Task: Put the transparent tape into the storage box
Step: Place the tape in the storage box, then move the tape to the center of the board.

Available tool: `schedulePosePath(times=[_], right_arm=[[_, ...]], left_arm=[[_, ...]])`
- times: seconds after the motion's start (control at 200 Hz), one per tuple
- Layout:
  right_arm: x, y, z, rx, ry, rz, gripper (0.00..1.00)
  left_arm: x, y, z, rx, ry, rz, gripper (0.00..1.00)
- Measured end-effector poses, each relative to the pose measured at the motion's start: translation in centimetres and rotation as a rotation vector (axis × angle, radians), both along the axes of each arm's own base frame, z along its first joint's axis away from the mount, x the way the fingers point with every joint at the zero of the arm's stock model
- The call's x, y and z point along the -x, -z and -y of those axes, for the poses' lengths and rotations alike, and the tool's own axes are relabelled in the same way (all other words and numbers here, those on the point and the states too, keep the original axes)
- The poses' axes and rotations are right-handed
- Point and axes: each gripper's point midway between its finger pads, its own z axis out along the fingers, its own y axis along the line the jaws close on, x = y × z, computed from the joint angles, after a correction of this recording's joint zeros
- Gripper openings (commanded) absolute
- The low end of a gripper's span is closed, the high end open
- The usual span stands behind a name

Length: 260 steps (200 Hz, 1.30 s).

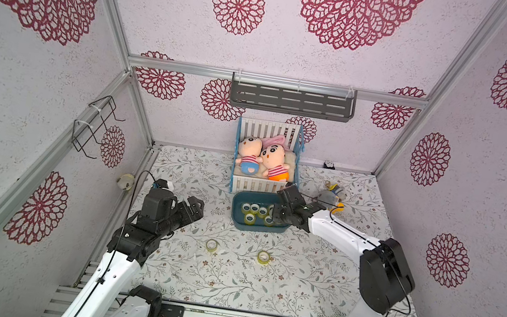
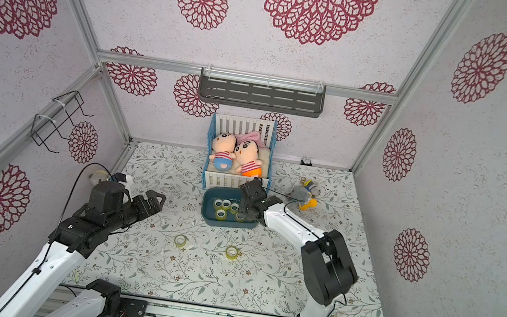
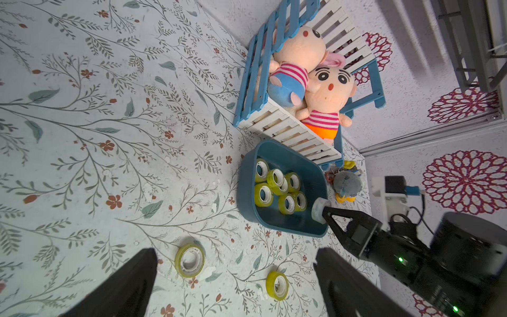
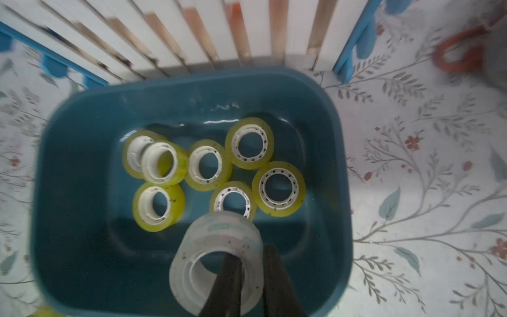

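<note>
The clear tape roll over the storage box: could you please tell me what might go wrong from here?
1. The right hand pinches the clear tape roll by its wall, with one finger through the core; on release, the roll might hang on that finger.
2. The roll hangs near the arm-side rim of the storage box, close to the yellow tape rolls. If dropped, it could bounce off them or the rim and land outside.
</note>
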Motion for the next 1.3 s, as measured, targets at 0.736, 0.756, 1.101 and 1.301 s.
schedulePosePath(times=[0.736, 0.756, 1.101, 1.301], right_arm=[[-0.9, -3.3, 0.0, -0.031, -0.054, 0.05, 0.64], [-0.6, -3.9, 0.0, -0.045, -0.058, 0.06, 0.64], [7.4, -7.9, 2.6, -0.251, -0.105, 0.174, 0.64], [12.0, -4.5, 4.2, -0.299, -0.089, 0.108, 0.64]], left_arm=[[1.3, 6.6, 2.8, 0.122, 0.076, -0.237, 0.97], [1.3, 6.6, 2.9, 0.125, 0.078, -0.239, 0.97], [2.9, 10.3, 6.5, 0.061, 0.182, -0.376, 0.97], [3.8, 11.1, 7.2, -0.019, 0.217, -0.438, 0.97]])
